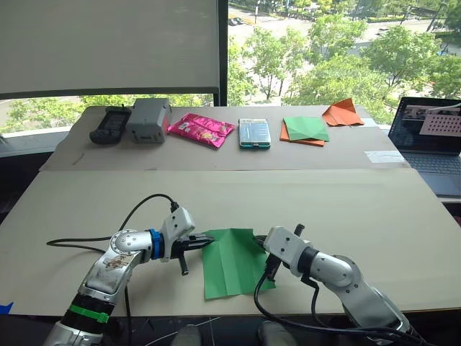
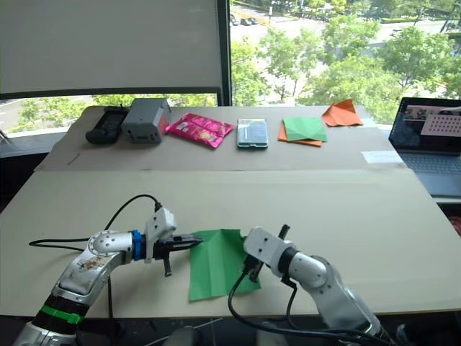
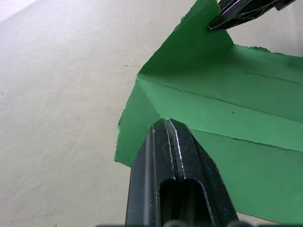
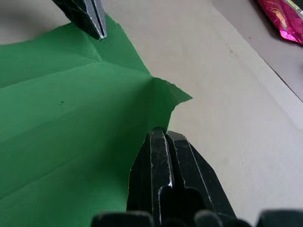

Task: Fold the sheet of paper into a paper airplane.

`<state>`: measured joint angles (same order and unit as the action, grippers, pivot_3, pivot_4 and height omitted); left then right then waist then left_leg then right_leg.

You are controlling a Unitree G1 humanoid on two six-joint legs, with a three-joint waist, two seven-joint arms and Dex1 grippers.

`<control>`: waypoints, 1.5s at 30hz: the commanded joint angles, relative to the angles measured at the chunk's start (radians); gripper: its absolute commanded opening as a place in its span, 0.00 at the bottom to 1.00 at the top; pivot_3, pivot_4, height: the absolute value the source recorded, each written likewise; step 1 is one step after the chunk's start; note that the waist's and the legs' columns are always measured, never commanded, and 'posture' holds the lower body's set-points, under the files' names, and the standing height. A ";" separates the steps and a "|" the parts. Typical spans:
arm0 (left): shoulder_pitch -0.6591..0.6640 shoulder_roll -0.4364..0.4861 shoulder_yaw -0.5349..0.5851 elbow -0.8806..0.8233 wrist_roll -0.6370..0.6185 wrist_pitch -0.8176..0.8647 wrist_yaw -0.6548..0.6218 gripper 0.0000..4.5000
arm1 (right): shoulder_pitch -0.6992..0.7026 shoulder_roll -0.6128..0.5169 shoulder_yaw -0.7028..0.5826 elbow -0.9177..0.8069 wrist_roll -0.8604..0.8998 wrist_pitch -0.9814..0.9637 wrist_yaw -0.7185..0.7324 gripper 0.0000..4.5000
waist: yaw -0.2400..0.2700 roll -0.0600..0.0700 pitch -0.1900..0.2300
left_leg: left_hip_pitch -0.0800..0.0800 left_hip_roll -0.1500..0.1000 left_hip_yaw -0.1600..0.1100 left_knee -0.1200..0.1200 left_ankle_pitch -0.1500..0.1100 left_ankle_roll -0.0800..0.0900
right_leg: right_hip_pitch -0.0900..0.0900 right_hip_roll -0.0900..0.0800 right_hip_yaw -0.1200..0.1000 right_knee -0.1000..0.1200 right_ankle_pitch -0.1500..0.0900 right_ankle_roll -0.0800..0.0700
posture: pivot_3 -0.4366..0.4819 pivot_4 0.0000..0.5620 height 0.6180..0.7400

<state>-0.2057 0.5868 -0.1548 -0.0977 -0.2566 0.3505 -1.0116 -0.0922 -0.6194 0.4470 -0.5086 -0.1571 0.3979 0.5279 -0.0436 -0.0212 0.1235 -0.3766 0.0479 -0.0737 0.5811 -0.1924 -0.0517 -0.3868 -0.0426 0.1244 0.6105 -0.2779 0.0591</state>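
Both pincers, left and right, pinched shut on opposite edges of the sheet of paper, lower centre of frame.

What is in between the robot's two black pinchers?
The sheet of paper lies between the left gripper and the right gripper, its bright green surface spanning the gap. Each gripper meets one edge, as the left eye view shows.

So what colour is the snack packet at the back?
Bright pink snack packet, clearest in the left eye view.
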 commanded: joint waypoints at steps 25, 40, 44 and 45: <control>-0.244 -0.103 -0.128 0.257 0.066 -0.077 -0.100 0.00 | -0.081 0.010 0.078 0.015 -0.194 0.031 0.208 0.01 | 0.003 0.001 0.000 | -0.003 0.000 0.000 0.009 0.000 0.000 | 0.002 0.000 -0.001 0.001 0.001 0.002 | 0.48 0.27 0.97; -0.274 -0.119 -0.199 0.394 0.192 -0.172 -0.120 0.00 | -0.074 0.027 0.073 0.005 -0.216 0.045 0.219 0.01 | 0.003 0.001 -0.001 | -0.001 0.000 0.000 0.010 0.000 0.000 | 0.005 0.000 -0.001 0.001 0.001 0.002 | 0.48 0.27 0.97; -0.276 -0.123 -0.206 0.402 0.201 -0.182 -0.121 0.00 | -0.076 0.034 0.063 0.003 -0.218 0.045 0.214 0.14 | 0.003 0.001 -0.002 | 0.000 0.000 0.000 0.010 0.000 0.000 | 0.007 0.000 -0.001 0.001 0.001 0.002 | 0.48 0.27 0.97; -0.276 -0.124 -0.208 0.404 0.204 -0.184 -0.122 0.00 | -0.078 0.036 0.059 0.002 -0.217 0.043 0.213 0.21 | 0.004 0.001 -0.002 | 0.001 0.000 0.000 0.010 0.000 0.000 | 0.007 0.000 -0.001 0.001 0.001 0.002 | 0.48 0.27 0.97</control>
<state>-0.4915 0.4610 -0.3336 0.2795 -0.0853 0.1646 -1.1297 -0.1691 -0.5879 0.5245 -0.4853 -0.3714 0.4341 0.7420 -0.0400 -0.0199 0.1218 -0.3757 0.0477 -0.0736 0.5907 -0.1923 -0.0516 -0.3799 -0.0424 0.1239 0.6114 -0.2769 0.0611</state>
